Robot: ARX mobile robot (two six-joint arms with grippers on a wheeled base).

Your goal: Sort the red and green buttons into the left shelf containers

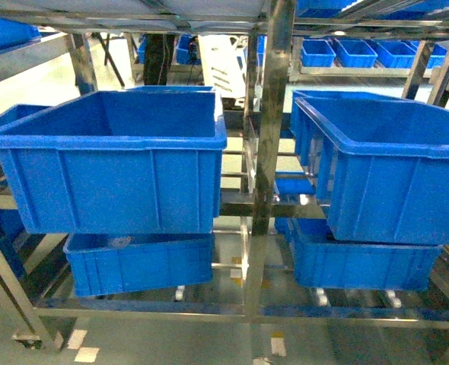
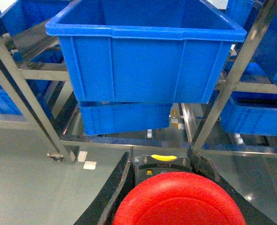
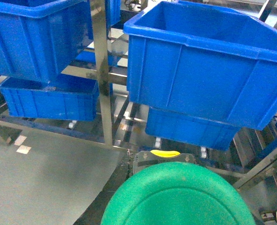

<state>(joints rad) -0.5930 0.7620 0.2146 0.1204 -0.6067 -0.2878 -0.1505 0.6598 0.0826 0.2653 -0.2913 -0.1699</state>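
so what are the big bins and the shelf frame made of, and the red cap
The upper left bin looks like moulded blue plastic, smooth with a slight sheen, a thick rolled rim and ribbed walls. The shelf frame appears to be bare metal, likely steel: silvery posts with bright reflections. The red cap in the left hand looks like smooth matte plastic, though that close it is hard to be sure.

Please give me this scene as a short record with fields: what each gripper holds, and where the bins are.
left gripper: shut on red button
right gripper: shut on green button
left shelf: upper bin above lower bin
right shelf: upper bin above another
bin contents: not visible
buttons sorted: not yet
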